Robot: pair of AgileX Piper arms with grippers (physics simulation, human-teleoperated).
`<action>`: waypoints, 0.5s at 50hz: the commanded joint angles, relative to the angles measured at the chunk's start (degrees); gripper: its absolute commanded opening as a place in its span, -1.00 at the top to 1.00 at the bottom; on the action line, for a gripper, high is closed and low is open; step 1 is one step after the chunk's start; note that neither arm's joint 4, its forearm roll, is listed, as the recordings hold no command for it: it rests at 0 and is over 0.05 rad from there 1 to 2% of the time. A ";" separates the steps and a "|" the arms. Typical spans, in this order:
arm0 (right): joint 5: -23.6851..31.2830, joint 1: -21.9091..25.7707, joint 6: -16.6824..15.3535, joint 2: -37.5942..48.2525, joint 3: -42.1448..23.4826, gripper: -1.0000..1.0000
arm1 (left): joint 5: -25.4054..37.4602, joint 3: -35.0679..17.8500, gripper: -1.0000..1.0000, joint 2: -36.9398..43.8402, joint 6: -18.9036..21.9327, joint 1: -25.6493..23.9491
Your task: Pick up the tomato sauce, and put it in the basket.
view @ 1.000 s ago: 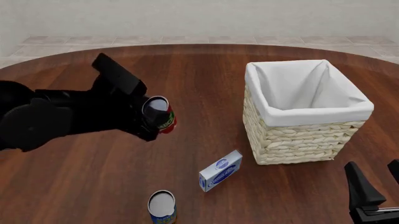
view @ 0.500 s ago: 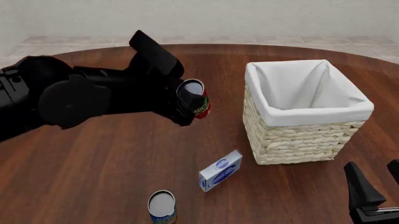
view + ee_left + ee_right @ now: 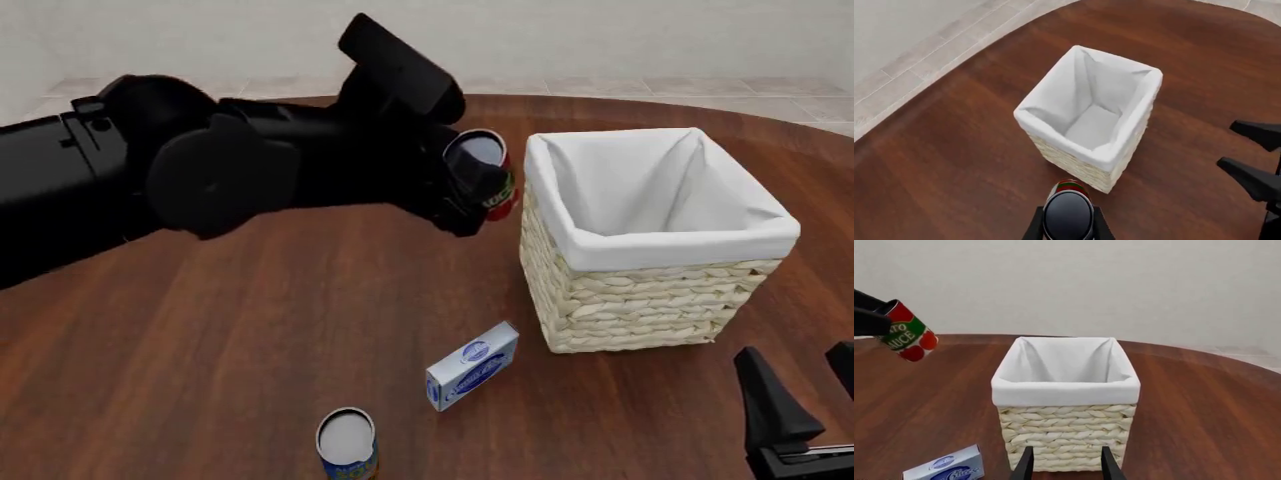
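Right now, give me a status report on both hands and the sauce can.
Left hand shut on tomato sauce, airborne beside the basket, not yet over it. Right hand open, idle. Nothing in the way.

Tomato sauce (image 3: pixel 1067 212) in left tool (image 3: pixel 1066 231)

We see the basket (image 3: pixel 661 240) standing on the counter (image 3: pixel 240 340) toward its right side, about midway between the far and near edges. Just left of the basket's far-left corner, the tomato sauce (image 3: pixel 487 180) hangs tilted in the air, gripped in the left claw (image 3: pixel 467 190), above the counter and outside the rim. A small box (image 3: pixel 473 365) lies near the basket's near-left corner. A second can (image 3: pixel 347 445) stands left of the box at the near edge. The right claw (image 3: pixel 801 420) sits at the near-right corner, fingers apart.
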 commanded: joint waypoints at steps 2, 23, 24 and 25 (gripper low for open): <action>-0.07 0.29 -0.34 -0.05 0.06 -1.00 | 0.40 -6.08 1.00 1.53 0.70 -1.27; -0.22 0.26 -0.05 0.26 -0.13 -1.00 | -1.48 -12.28 1.00 6.41 -1.08 -4.88; -0.26 0.27 -0.03 0.32 -0.15 -1.00 | -1.52 -12.68 1.00 6.75 -1.19 -5.13; -0.31 0.25 0.00 0.39 -0.17 -1.00 | -1.63 -13.15 1.00 7.26 -1.25 -5.31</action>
